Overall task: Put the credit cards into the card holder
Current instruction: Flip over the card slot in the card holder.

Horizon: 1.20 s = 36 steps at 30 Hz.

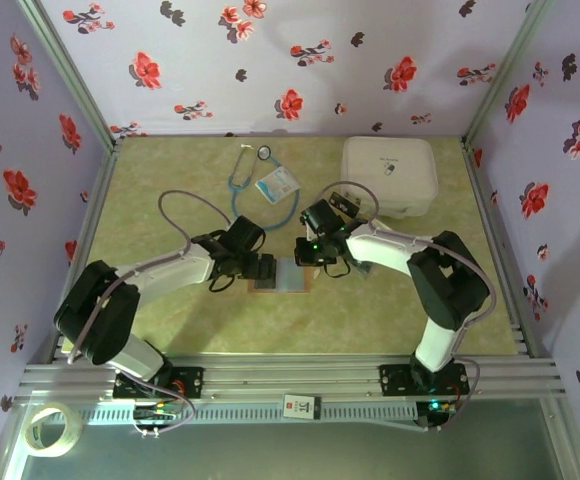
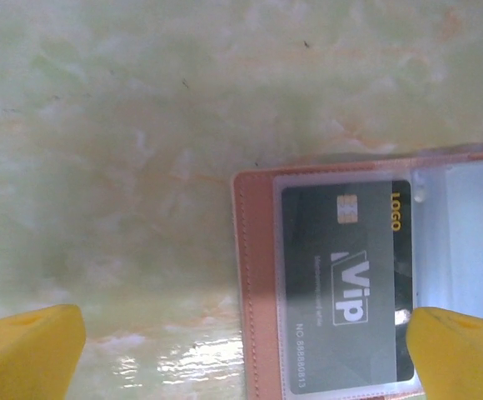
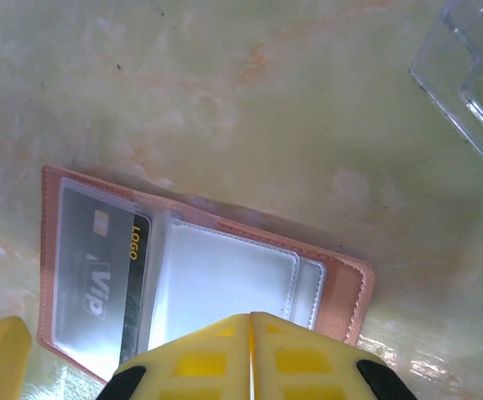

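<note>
Card-loading step: one credit card (image 2: 346,283) is pocketed in the card holder (image 2: 254,292). The left pincer (image 2: 241,342) is released at its 9 o'clock and the right pincer (image 3: 251,325) is clenched. The next move is likely to find another card.

Tan stitched leather-like card holder (image 3: 346,304) with glossy clear plastic pockets, matt dark card (image 2: 346,283), glossy marbled table (image 2: 141,125)

Open card holder (image 3: 221,273) lies flat, credit card (image 3: 107,268) pocketed.

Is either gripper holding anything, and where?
Left gripper open, empty. Right gripper shut over the tan leather-like card holder's far edge; a pinch cannot be told.
</note>
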Each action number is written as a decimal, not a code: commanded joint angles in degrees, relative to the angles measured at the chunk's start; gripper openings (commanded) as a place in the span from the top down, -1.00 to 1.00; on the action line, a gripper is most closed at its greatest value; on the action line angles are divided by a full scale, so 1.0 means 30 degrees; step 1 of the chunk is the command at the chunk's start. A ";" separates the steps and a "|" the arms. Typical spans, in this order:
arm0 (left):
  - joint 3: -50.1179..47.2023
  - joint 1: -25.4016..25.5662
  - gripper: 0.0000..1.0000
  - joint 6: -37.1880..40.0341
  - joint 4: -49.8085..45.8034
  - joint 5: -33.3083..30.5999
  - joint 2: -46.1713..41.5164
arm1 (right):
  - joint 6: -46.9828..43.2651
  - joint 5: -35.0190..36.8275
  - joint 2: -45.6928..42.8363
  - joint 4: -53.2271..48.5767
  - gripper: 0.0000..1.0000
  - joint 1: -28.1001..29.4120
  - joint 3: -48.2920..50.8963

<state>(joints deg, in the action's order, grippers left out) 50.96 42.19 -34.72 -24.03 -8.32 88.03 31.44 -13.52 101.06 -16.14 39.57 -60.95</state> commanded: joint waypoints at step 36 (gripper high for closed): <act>-0.2197 0.1770 -0.99 -0.0413 0.4758 0.0771 -0.0069 | 0.0975 -0.1390 0.2175 0.1711 0.88 0.0491 -0.0115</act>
<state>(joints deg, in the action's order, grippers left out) 45.54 46.68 -35.64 -12.53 -6.66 89.60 33.63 -16.99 106.43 -11.46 40.56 -61.14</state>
